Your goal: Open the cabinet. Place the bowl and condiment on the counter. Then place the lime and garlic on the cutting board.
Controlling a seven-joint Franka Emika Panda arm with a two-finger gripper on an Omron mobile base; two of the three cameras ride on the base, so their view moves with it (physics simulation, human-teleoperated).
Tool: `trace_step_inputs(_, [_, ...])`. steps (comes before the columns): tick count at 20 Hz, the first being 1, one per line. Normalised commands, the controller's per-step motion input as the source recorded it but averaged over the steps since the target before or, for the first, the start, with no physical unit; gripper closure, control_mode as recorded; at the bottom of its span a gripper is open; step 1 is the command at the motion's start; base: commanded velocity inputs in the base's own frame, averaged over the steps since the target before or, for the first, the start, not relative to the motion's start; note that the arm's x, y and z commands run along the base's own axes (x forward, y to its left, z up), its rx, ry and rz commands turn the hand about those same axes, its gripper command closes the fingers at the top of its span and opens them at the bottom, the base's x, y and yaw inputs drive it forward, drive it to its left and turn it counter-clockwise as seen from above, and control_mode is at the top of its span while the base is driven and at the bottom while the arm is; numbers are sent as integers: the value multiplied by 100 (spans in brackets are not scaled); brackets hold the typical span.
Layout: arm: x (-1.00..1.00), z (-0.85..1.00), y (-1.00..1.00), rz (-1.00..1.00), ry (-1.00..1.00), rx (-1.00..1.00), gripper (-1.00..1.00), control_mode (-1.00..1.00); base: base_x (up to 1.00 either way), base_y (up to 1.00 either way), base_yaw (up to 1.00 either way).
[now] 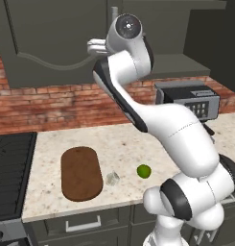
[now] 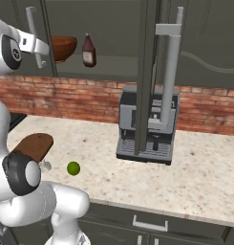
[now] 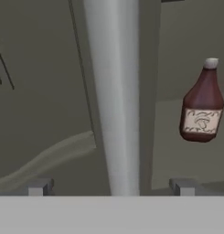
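While the jaws stand wide at a cabinet point(image 2: 113, 28) handle point(image 3: 114, 96), nothing is held.
Bowl point(image 2: 62, 47) and condiment point(image 2: 89, 51) sit inside; lime point(image 1: 144, 171) and garlic point(image 1: 112, 178) lie on the counter point(image 1: 123, 144) beside the cutting board point(image 1: 81, 173).

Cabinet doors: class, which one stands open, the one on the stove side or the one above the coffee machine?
The cabinet door above the coffee machine: it swings out edge-on, exposing bowl and condiment.

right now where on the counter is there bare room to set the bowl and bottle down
Bare counter runs from the cutting board back to the brick wall, and right of the coffee machine toward the far end. It is crowded along the front edge, where garlic and lime lie beside the board.
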Motion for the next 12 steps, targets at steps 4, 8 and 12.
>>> trace_step_inputs(4, [23,-4,0,6,0,0,-100,-100,0,0,0])
trace_step_inputs(8, [1,-5,0,2,0,0,100,-100,0,0,0])
trace_step_inputs(12, [0,-3,0,0,1,0,100,-100,0,0,0])
